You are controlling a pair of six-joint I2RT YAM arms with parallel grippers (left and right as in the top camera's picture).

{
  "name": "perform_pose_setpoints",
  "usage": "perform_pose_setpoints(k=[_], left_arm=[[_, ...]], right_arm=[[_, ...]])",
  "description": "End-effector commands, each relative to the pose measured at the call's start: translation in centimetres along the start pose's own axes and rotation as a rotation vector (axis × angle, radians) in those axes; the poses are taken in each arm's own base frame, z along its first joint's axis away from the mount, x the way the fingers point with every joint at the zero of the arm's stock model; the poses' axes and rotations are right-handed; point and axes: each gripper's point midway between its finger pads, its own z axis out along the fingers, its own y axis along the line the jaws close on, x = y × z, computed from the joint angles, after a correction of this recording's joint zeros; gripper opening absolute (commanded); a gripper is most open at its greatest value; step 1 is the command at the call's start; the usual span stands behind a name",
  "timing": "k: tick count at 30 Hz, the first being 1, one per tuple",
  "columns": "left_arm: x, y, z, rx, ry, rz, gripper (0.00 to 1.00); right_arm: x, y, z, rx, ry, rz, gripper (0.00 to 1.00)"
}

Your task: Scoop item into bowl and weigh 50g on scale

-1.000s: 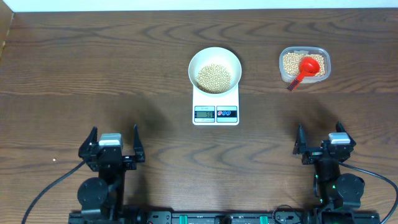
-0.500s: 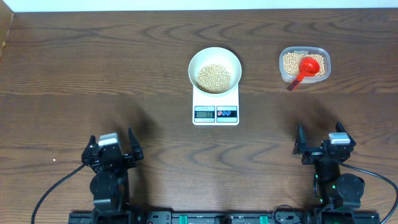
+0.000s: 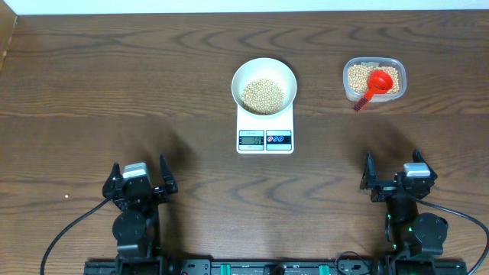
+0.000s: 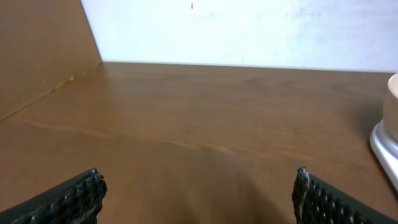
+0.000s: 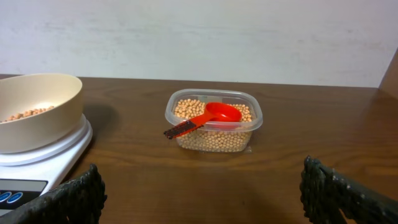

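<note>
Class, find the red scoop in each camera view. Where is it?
Overhead: scoop upper right, in the tub.
Left wrist: not in it.
Right wrist: scoop at centre, in the tub.
Shared landmark: bowl, centre overhead, right edge in left wrist, left in right wrist.

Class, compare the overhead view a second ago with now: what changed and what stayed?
The left claw, open and empty, turned slightly and drew back a little. Nothing was grasped or released. The right claw, the bowl of beans on the scale, and the tub with its red scoop stayed put.
</note>
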Motion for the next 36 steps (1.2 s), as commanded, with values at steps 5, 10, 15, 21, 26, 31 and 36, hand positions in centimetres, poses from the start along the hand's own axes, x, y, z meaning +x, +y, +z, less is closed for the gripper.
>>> perform_pose_setpoints(k=[5, 10, 15, 21, 26, 31, 36], left_arm=[[1.24, -0.29, 0.60, 0.010, -0.010, -0.004, 0.98], [1.26, -0.29, 0.60, 0.010, -0.009, -0.004, 0.98], [1.22, -1.05, 0.57, 0.054, -0.010, -0.014, 0.98], [1.24, -1.05, 0.57, 0.054, -0.009, -0.010, 0.98], [1.30, -1.05, 0.59, 0.054, -0.007, -0.010, 0.98], [1.30, -1.05, 0.59, 0.054, -0.007, -0.010, 0.98], [1.30, -1.05, 0.59, 0.054, -0.007, -0.010, 0.98]], right_arm=[[0.00, 0.32, -0.03, -0.016, -0.002, -0.012, 0.99], [0.00, 0.32, -0.03, -0.016, -0.002, -0.012, 0.99], [0.00, 0.32, -0.03, -0.016, -0.002, -0.012, 0.99], [0.00, 0.32, -0.03, -0.016, -0.002, -0.012, 0.99], [0.00, 0.32, -0.03, -0.016, -0.002, -0.012, 0.99], [0.00, 0.32, -0.03, -0.016, -0.002, -0.012, 0.99], [0.00, 0.32, -0.03, -0.016, -0.002, -0.012, 0.99]])
